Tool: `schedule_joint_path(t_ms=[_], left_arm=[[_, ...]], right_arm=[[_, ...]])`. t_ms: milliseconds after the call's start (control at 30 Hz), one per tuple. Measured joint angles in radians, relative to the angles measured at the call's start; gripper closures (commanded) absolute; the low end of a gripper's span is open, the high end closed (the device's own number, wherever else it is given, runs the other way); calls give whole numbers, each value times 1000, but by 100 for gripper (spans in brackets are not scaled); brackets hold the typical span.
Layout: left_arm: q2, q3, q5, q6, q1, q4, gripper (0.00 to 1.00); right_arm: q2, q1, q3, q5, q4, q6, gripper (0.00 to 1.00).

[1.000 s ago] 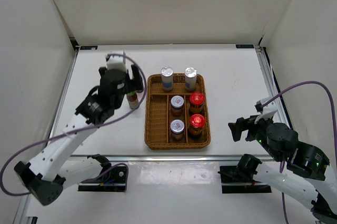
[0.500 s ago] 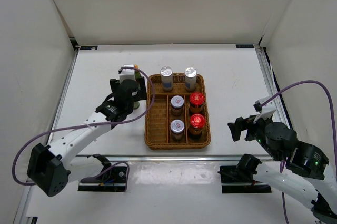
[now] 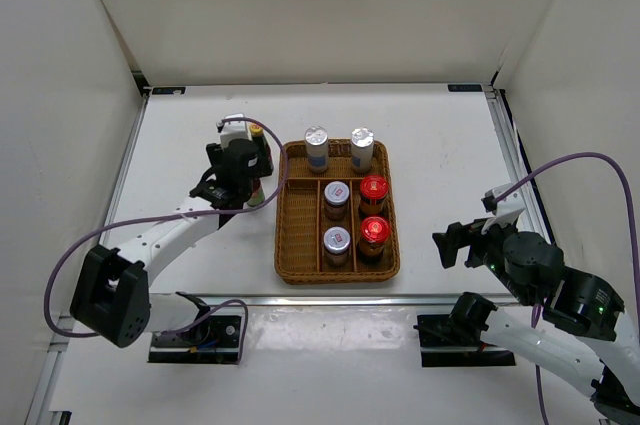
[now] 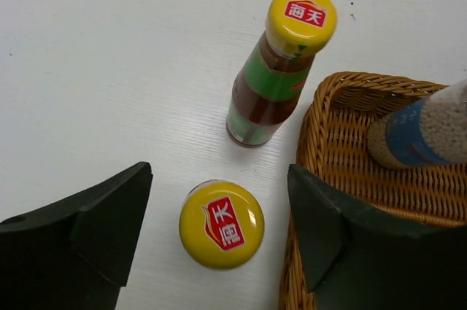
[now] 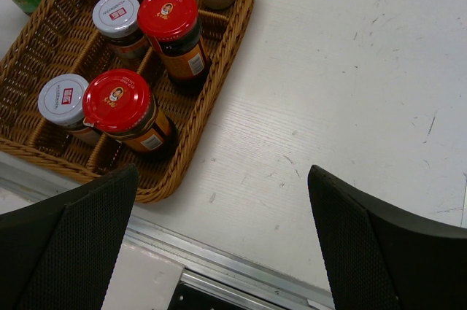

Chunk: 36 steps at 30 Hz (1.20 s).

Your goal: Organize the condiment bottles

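Two yellow-capped green-necked bottles stand on the table left of the wicker tray (image 3: 296,235). One (image 4: 221,224) stands upright between my left gripper's (image 4: 219,173) open jaws, with gaps on both sides. The other (image 4: 281,69) stands farther off; its cap shows in the top view (image 3: 257,131). In the top view the left gripper (image 3: 244,167) hides most of the near bottle (image 3: 257,195). In the tray stand two white shakers (image 3: 318,148), two silver-lidded jars (image 3: 336,195) and two red-lidded jars (image 3: 373,188). My right gripper (image 5: 222,179) is open and empty over the table right of the tray.
The tray's rim (image 4: 343,128) lies close against the left gripper's right finger (image 4: 321,222). The tray's long left compartment holds nothing. A metal rail (image 5: 241,252) runs along the table's near edge. White walls enclose the table on three sides.
The left gripper has come down over the two yellow-capped bottles. The right arm has not moved.
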Motion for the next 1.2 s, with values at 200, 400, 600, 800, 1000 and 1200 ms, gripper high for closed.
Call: schedule_joint_path(t_ms=[200, 400, 600, 800, 1000, 1200], left_arm=[[30, -14, 27, -5, 19, 29, 52], [11, -5, 35, 2, 19, -17, 89], [-41, 81, 54, 6, 19, -197, 89], [-134, 231, 72, 18, -20, -287, 89], [-187, 307, 74, 21, -183, -331, 89], [-181, 285, 69, -11, -316, -378, 89]], right_arm=[[0, 0, 0, 0, 0, 0, 0], [0, 0, 0, 0, 0, 0, 0], [0, 0, 0, 0, 0, 0, 0], [0, 0, 0, 0, 0, 0, 0], [0, 0, 0, -1, 0, 0, 0], [0, 0, 0, -1, 0, 0, 0]])
